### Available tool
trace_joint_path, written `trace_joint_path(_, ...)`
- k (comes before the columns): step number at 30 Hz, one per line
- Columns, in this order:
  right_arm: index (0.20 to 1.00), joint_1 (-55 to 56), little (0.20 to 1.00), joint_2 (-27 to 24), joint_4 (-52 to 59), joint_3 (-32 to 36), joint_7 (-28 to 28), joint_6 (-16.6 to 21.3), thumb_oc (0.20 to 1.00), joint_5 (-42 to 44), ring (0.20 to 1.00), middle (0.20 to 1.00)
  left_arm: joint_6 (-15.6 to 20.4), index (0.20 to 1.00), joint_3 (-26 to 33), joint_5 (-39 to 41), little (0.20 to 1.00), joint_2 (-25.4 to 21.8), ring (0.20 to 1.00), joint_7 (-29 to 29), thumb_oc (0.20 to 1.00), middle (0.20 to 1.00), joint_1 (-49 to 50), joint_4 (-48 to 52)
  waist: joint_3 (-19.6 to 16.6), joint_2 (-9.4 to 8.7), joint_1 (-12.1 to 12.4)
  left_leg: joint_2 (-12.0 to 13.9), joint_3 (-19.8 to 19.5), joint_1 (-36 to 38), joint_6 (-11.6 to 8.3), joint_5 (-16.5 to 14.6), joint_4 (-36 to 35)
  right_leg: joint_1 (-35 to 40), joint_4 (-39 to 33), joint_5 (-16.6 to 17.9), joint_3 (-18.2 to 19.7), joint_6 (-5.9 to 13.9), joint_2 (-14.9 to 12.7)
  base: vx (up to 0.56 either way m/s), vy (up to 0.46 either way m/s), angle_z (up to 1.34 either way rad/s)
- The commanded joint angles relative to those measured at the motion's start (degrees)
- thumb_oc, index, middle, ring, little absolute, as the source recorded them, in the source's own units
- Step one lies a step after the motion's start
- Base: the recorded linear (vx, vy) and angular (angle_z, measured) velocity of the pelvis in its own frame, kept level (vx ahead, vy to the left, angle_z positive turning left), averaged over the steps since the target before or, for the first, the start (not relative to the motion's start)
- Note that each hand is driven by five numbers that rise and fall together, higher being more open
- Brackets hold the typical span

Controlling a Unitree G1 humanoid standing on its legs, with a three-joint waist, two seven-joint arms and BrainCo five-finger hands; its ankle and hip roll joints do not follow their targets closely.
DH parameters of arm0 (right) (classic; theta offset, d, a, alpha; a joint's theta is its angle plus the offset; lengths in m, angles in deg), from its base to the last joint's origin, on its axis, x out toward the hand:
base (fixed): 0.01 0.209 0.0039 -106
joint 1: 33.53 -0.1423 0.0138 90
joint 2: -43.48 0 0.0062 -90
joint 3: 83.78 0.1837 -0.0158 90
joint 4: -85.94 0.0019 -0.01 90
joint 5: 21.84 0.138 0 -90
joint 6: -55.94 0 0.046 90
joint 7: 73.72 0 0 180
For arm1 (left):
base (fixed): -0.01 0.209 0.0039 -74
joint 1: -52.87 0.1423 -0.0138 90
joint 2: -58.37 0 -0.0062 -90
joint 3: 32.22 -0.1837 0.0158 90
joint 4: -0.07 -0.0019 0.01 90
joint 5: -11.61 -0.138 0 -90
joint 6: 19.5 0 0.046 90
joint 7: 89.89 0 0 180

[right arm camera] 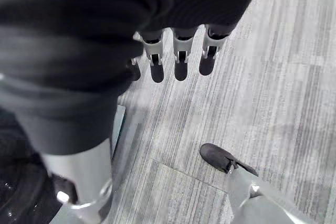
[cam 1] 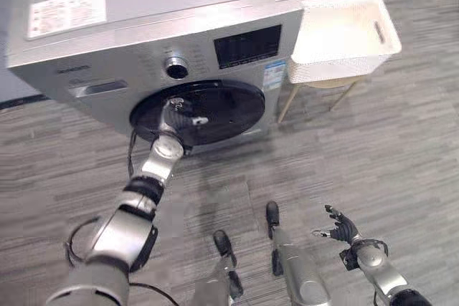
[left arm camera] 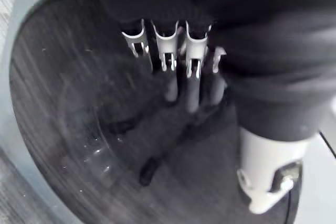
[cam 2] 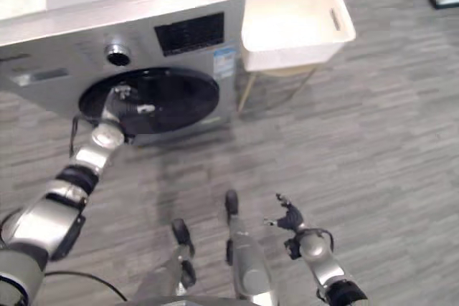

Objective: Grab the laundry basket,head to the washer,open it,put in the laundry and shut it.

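Left robot hand (cam 1: pixel 178 114) first: we have it in front of the round dark door (cam 1: pixel 208 111) of the washer (cam 1: pixel 143 48), fingers open and not touching the glass in the left wrist view, gripping nothing. We read that as part of a push: the open hand suits pressing the door home, not pulling it. The door lies flush in its ring as far as we can see, so we judge this to be the closing step, or very nearly done. What is inside the drum we cannot tell; the glass is dark and shows mostly reflection.

Moving across the front panel, we pass the control knob (cam 1: pixel 176 68) and the dark display (cam 1: pixel 247 46), both above the door and untouched.

Further right, just beside the washer, the white laundry basket (cam 1: pixel 344 37) sits on a small light-wood stand (cam 1: pixel 315 91) rather than on the floor, its open top facing up. That spot keeps it within reach of the door and out of the way. We look into it and see bare white walls and a handle slot (cam 1: pixel 378 31); no clothes visible, which fits laundry already loaded, though that is our judgement.

Far right and low, the right robot hand (cam 1: pixel 341 227) hangs over the grey plank floor (cam 1: pixel 401 148), well apart from washer and basket, fingers loosely spread and released, holding nothing, idle.
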Motion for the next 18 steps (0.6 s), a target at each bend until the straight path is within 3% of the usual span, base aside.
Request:
trace_joint_path(1, 1.000, -0.3, 1.000, 1.0, 0.9, 2.1, 1.6, 3.4, 1.000, 1.7, 1.000, 1.000, 3.3, 1.000, 1.6, -2.4, 1.000, 0.7, 1.000, -1.4, 1.000, 1.000, 4.1, 5.2, -1.5, -1.46, 1.4, -1.3, -4.5, -1.4, -0.30, -1.6, 1.0, 1.6, 7.1, -9.8, 0.5, 4.81, -1.5, 0.04, -0.048, 0.18)
trace_joint_path(3, 1.000, 0.2, 1.000, 1.3, 0.8, 3.0, 1.8, 3.4, 1.000, 1.4, 1.000, 1.000, 4.0, 1.000, 3.1, -2.7, 1.000, 1.8, 1.000, -0.8, 1.000, 1.000, 10.0, 11.6, -2.2, -1.29, 2.2, -1.3, -4.9, -1.0, -0.32, -1.7, 0.9, 2.4, 6.8, -10.0, 0.2, 4.69, -1.4, 0.04, -0.048, 0.28)
trace_joint_path(4, 1.000, 0.6, 1.000, 1.5, 0.9, 3.9, 1.9, 3.3, 1.000, 1.0, 1.000, 1.000, 4.8, 1.000, 4.4, -2.1, 1.000, 3.1, 1.000, 0.0, 1.000, 1.000, 16.6, 17.6, -2.9, -1.06, 3.0, -1.5, -5.3, 0.2, -0.31, -2.0, 0.7, 3.8, 6.6, -10.6, -0.3, 4.59, -1.2, 0.05, -0.044, 0.47)
trace_joint_path(7, 1.000, 1.7, 1.000, 2.0, -0.8, 5.9, 1.2, 2.4, 1.000, -1.1, 1.000, 1.000, 5.6, 1.000, 7.2, -0.9, 1.000, 4.5, 1.000, 4.4, 1.000, 1.000, 31.5, 23.5, -5.5, -0.92, 5.1, -1.5, -6.4, 3.2, -0.30, -2.7, 0.5, 8.0, 5.2, -11.2, -1.3, 4.43, -1.0, 0.12, -0.063, 0.24)
trace_joint_path(11, 1.000, 2.3, 1.000, 2.9, -3.9, 6.8, 0.6, 1.9, 1.000, -3.0, 1.000, 1.000, 4.1, 1.000, 9.3, -1.5, 1.000, 6.3, 1.000, 7.6, 1.000, 1.000, 41.5, 16.5, -8.1, -1.10, 6.7, -1.6, -7.4, 6.4, -0.18, -3.4, 0.5, 12.3, 3.6, -11.7, -2.1, 4.35, -0.9, 0.07, -0.030, 0.19)
trace_joint_path(18, 1.000, 2.8, 1.000, 4.4, -8.5, 6.8, 0.3, 1.3, 1.000, -3.7, 1.000, 1.000, 2.6, 1.000, 11.9, -3.6, 1.000, 8.9, 1.000, 8.2, 1.000, 1.000, 45.0, 2.1, -11.0, -1.42, 7.7, -1.9, -8.3, 10.2, -0.19, -4.5, 0.5, 16.9, 3.3, -13.3, -3.1, 4.02, -1.0, 0.06, 0.000, 0.06)
